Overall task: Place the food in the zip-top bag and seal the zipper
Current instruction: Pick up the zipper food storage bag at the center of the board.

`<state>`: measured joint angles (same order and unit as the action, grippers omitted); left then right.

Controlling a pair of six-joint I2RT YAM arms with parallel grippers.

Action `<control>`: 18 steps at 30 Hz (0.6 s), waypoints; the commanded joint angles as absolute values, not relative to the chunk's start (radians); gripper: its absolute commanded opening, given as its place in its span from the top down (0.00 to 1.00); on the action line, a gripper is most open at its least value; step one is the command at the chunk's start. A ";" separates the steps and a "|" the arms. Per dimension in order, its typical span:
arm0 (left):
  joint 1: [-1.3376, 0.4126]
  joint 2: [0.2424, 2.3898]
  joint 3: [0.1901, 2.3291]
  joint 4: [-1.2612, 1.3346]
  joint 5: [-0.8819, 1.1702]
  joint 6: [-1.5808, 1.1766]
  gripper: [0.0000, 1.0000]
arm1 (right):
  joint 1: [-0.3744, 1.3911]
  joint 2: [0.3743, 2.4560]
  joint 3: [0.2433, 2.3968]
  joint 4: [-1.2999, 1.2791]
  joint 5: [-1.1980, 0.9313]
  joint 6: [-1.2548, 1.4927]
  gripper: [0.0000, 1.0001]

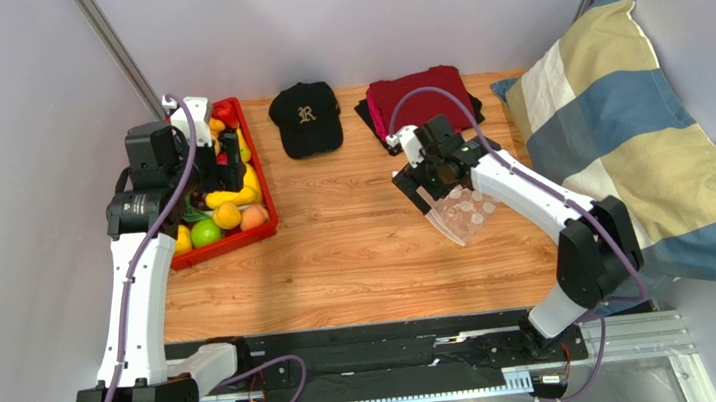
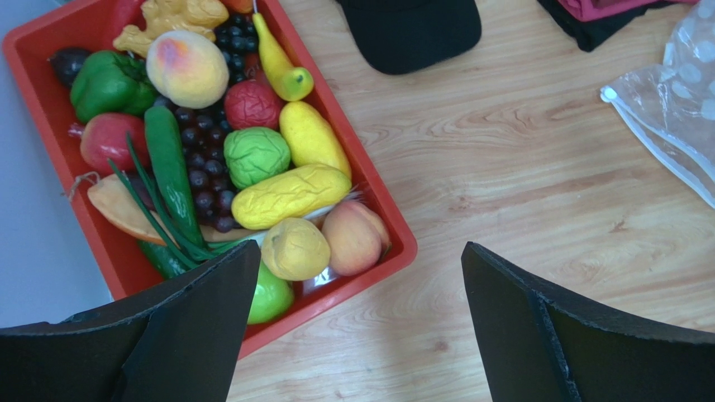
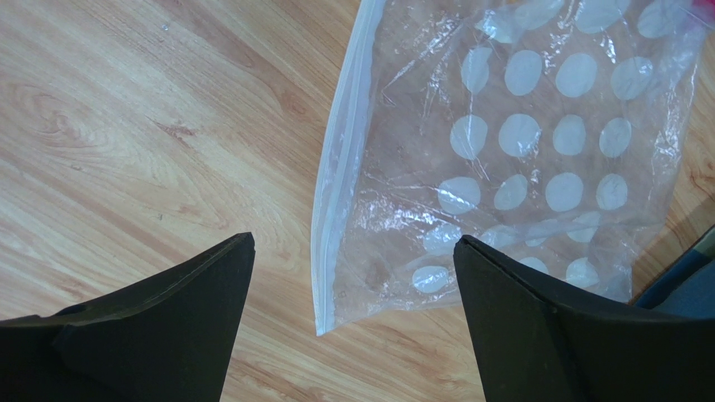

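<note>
Top view: I have my left gripper [image 1: 226, 165] above the red tray [image 1: 267, 196] holding the food [image 1: 227, 214], at the table's [image 1: 359, 262] left. My right gripper [image 1: 438, 184] hangs over the bag [image 1: 465, 214], flat at centre-right.

Left wrist: jaws wide apart, nothing held, over the tray's corner.

Right wrist: jaws wide apart, nothing held, with the zipper [image 3: 334, 184] edge between them.

You've got a bright red plastic tray [image 2: 352, 293] on a pale brown wood-grain tabletop [image 1: 358, 252]. In it, glossy toy food: yellow lumpy piece [image 2: 289, 195], green knobbly ball [image 2: 256, 156], peach-pink fruit [image 2: 186, 67] w/ yellow blush, dark purple grapes [image 2: 201, 159], green pepper [image 2: 109, 84]. Just right of tray: black cloth cap [image 1: 306, 116] w/ pale lettering. Further right: maroon folded cloth [image 1: 421, 98] over black. Also right of tray: clear plastic zip-top bag [image 3: 520, 159] w/ pale white dots, white zipper strip [image 3: 336, 184]. Farthest from tray: pillow [image 1: 617, 131] in blue/cream/yellow blocks.
</note>
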<state>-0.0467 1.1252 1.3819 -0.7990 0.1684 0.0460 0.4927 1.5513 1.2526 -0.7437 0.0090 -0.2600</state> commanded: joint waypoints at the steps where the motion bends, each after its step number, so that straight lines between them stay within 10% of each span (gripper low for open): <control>1: -0.055 1.109 1.355 -0.749 0.127 0.017 0.01 | 0.544 1.633 1.324 -0.741 0.138 -0.284 0.10; 18: -0.057 1.094 1.293 -0.726 0.094 0.015 0.01 | 0.568 1.917 1.431 -0.775 0.314 -0.206 0.34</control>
